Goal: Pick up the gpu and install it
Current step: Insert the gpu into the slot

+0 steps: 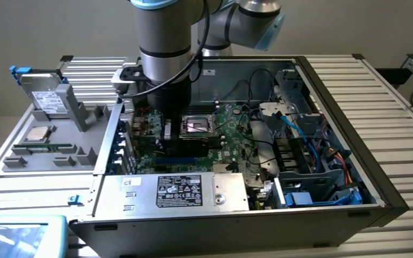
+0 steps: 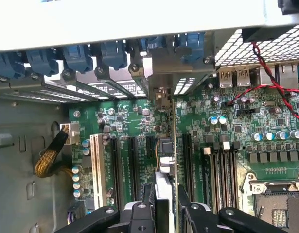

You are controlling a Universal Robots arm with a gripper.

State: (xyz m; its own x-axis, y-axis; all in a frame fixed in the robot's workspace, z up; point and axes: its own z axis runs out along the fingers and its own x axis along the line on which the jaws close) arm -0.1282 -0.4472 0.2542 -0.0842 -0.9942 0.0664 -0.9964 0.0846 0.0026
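Gripping the gpu (image 2: 165, 187) by its upper edge, the gripper (image 2: 166, 211) is reaching low inside the computer case (image 1: 350, 129), jaws clamped on the card from both faces. Card is hanging edge-on over the motherboard (image 2: 212, 145), among the long black expansion slots (image 2: 132, 165), its silver end bracket (image 2: 181, 82) lying at the case's rear openings. Seated or not: cannot tell. Judging it light and stiff but fragile; bare board edges are offering the safest hold, away from cooler and contact edge.

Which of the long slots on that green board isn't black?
The white slot beside the yellow-sleeved cable; the other long slots are black.
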